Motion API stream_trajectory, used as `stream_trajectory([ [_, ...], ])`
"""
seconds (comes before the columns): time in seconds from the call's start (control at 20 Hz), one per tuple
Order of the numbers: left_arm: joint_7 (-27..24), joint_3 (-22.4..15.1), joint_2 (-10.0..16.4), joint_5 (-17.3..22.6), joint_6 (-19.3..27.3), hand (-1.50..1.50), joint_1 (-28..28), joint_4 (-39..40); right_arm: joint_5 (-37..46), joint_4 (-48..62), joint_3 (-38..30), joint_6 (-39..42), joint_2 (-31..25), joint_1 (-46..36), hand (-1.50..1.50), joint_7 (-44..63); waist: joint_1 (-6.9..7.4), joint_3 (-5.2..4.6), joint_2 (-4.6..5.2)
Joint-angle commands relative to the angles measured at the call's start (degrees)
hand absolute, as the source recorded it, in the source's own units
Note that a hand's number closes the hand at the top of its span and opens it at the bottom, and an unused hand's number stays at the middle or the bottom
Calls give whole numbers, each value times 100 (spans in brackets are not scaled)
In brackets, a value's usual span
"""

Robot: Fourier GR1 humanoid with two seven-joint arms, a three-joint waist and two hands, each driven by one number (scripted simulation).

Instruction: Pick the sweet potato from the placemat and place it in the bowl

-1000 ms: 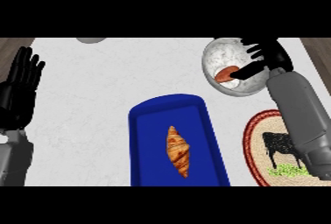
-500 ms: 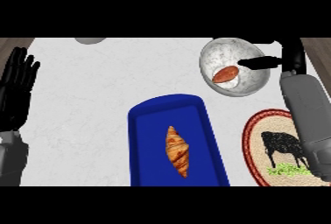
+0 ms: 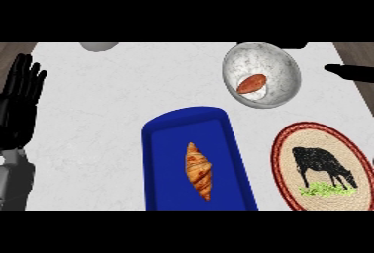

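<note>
A white, faintly marbled counter (image 3: 102, 123) lay under soft, even light; a brown wood-grained surface (image 3: 15, 50) showed past both far corners.

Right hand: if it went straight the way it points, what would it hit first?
Probably the bowl. The right hand points left at its right rim, with only bare counter between. Its height relative to the rim is unclear.

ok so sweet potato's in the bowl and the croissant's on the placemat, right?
Not quite. The sweet potato is in the bowl, but the croissant lies on the blue tray, not on the placemat. The head view shows it.
</note>
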Motion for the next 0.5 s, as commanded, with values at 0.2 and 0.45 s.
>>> stream_trajectory([
  [0.2, -161, -75, -181, -125, 93, 0, 116, -55, -889, 676, -815, 1025, -923, 715, -150, -1255, 34, 5, 13],
  [0.45, -172, 153, 96, 58, -182, 0, -96, 238, -1123, 1339, -1066, 1955, -1605, 1178, -150, -1919, 24, 9, 33],
])
